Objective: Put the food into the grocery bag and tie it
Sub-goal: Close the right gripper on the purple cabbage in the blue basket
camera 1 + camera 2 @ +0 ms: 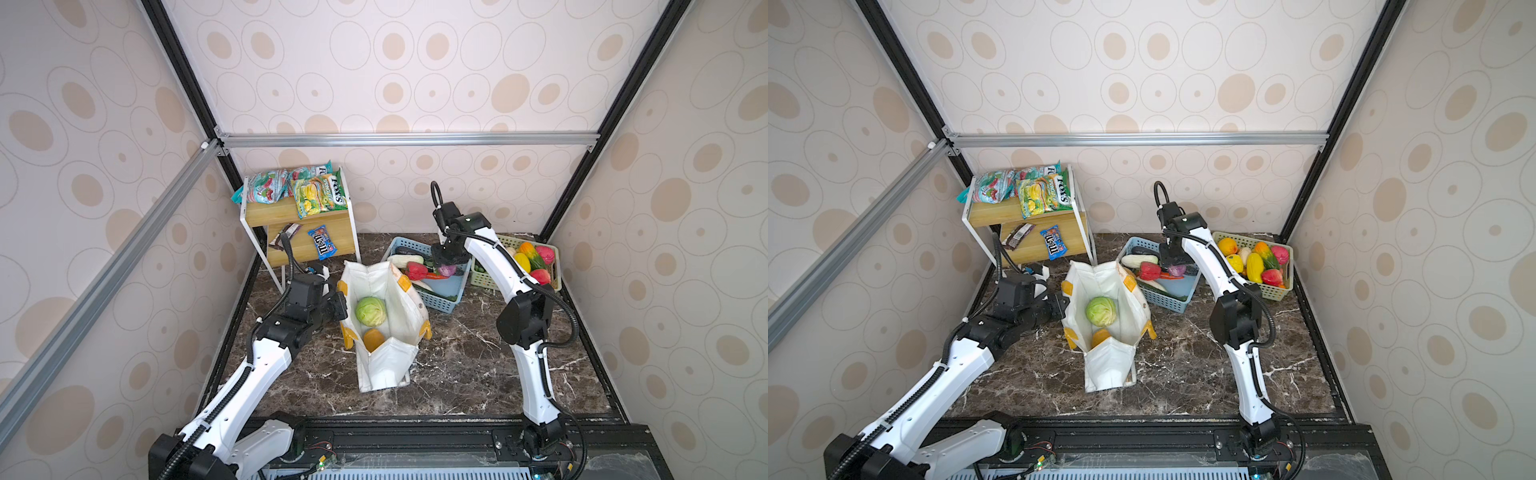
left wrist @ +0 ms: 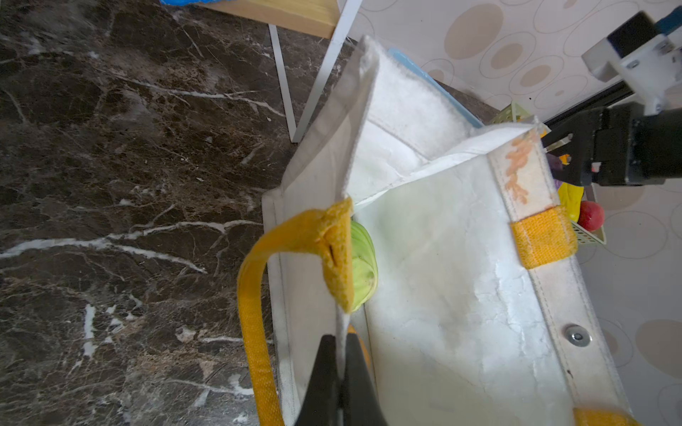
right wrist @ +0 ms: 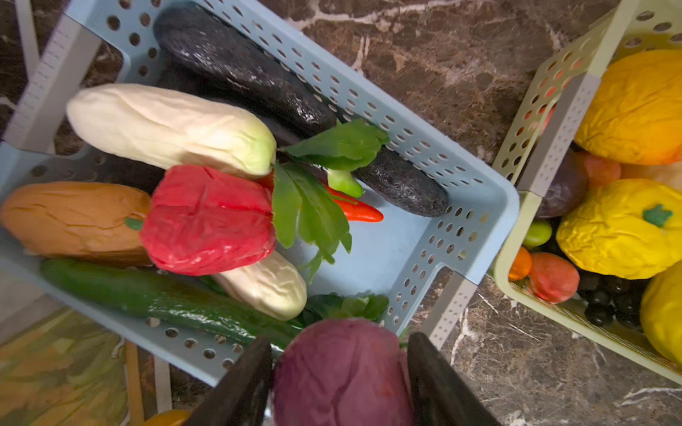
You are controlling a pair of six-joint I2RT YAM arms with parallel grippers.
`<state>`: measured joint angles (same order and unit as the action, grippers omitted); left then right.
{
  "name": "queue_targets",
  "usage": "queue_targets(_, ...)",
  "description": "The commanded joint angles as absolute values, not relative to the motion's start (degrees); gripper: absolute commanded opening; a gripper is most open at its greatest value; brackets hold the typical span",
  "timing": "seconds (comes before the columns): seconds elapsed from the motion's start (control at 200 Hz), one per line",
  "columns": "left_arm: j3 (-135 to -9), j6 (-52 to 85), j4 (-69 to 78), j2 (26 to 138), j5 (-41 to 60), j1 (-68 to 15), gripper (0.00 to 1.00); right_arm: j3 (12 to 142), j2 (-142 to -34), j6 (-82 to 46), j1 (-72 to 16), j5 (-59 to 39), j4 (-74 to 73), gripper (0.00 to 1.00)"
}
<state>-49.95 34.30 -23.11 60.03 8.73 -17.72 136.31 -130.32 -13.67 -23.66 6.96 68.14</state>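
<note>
The white grocery bag (image 1: 409, 307) (image 1: 1130, 305) stands open mid-table with yellow handles. Inside lie a green cabbage (image 1: 370, 311) (image 1: 1101, 311) (image 2: 363, 265) and a brown-orange round food (image 1: 373, 338) (image 1: 1100, 336). My left gripper (image 1: 341, 305) (image 2: 341, 343) is shut on the bag's left rim. My right gripper (image 1: 446, 266) (image 3: 341, 354) is over the blue basket, shut on a round purple vegetable (image 3: 343, 372) (image 1: 1177, 270). A blue M&M's packet (image 1: 322, 242) (image 1: 1053, 242) lies on the shelf's lower board.
The blue basket (image 1: 440, 303) (image 3: 479, 206) right of the bag holds a red pepper, cucumber, white and dark vegetables. A green basket (image 1: 1279, 291) (image 3: 553, 92) of yellow and red fruits sits at far right. A wooden shelf (image 1: 291, 216) with snack bags stands back left.
</note>
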Motion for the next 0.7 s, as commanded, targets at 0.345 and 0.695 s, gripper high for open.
queue_targets(0.345, -50.02, 34.45, -22.06, 59.59, 9.65, -17.62, 0.00, 133.20, -123.34, -14.86, -23.50, 0.81, 66.21, 0.62)
queue_targets(0.695, -51.15, 33.68, -22.99, 59.68, 9.59, -17.64, 0.00, 127.85, -130.71, -15.43, -23.43, 7.03, 65.09, 0.76)
